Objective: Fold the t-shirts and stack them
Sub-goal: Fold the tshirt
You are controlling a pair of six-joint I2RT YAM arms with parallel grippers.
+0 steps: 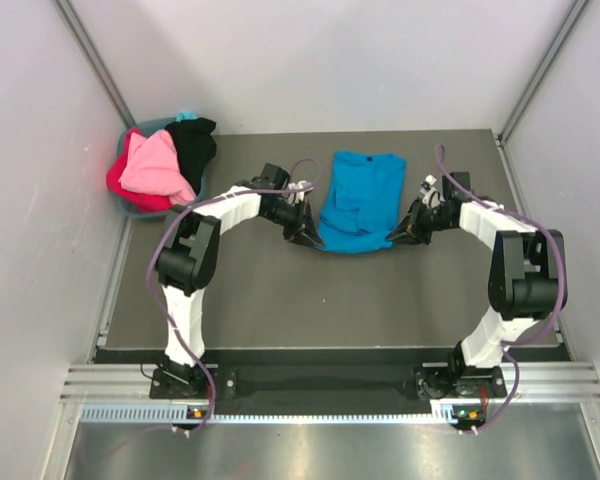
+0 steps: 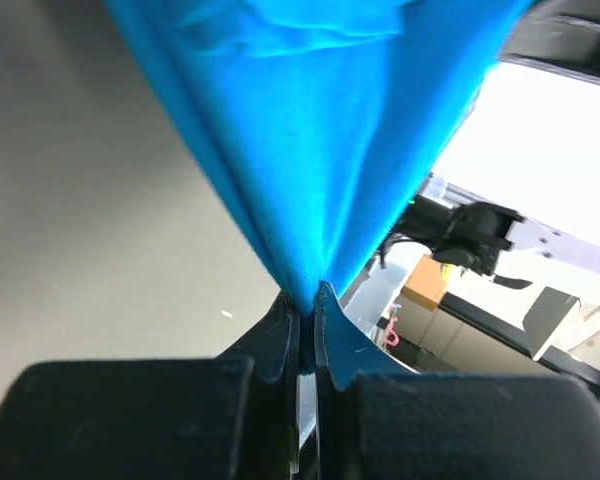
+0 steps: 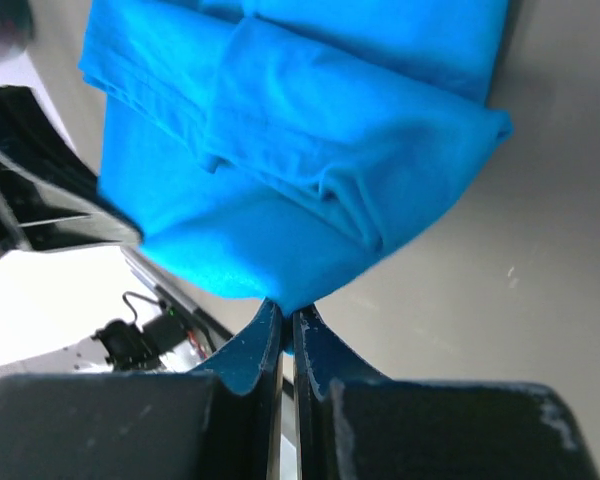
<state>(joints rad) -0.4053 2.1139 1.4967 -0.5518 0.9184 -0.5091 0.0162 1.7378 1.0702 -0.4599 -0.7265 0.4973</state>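
Both left fingers (image 2: 280, 335) and right fingers (image 3: 263, 340) clamp near corners of the blue t-shirt (image 1: 360, 195), spread on the tabletop (image 1: 280, 290) toward its far edge, with other t-shirts (image 1: 160, 165) heaped at its far left corner

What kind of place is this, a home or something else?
Probably a robotics lab cell: white panels enclose a dark table, two robot arms are bolted to a metal rail, and t-shirts fill a basket.
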